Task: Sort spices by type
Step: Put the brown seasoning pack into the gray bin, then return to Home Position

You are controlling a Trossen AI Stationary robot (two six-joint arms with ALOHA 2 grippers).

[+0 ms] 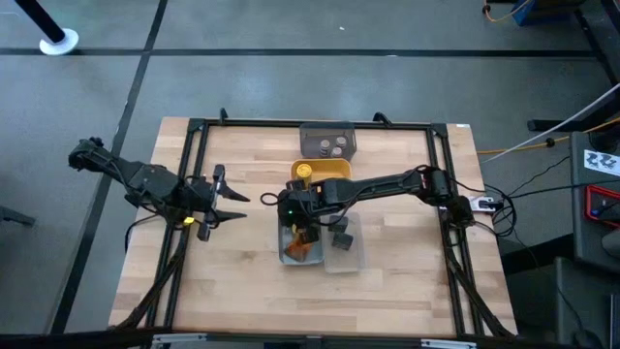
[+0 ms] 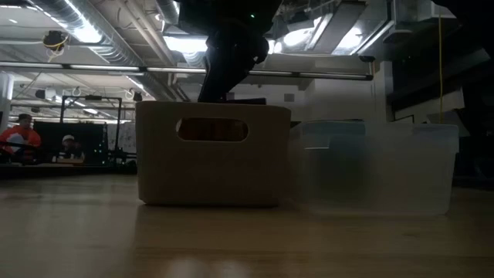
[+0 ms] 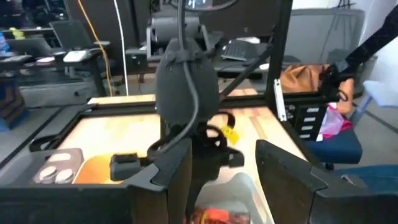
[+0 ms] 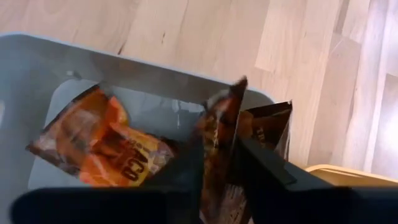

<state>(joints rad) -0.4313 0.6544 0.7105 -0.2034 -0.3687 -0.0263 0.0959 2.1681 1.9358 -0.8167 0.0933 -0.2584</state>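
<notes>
Over the pale-blue tray point(image 4: 43, 68), right end effector point(image 4: 219, 163) pinching a brown foil packet point(image 4: 217, 134) upright, jaws barely apart; orange packet point(image 4: 99, 146) already inside. Beside it, grey cube boxes point(image 1: 341, 233) in the clear tray point(image 1: 356, 254). Farther back, yellow-lidded jar point(image 1: 303, 172), round jars point(image 1: 330, 146) sorted. Nearly done. At bench left, left end effector point(image 1: 237, 206) idle, partly open, empty.

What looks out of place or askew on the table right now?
One brown foil packet stands on edge between the right gripper jaws, leaning against the pale-blue tray wall instead of lying flat like the orange packet beside it. Nothing looks spilled or damaged.
</notes>
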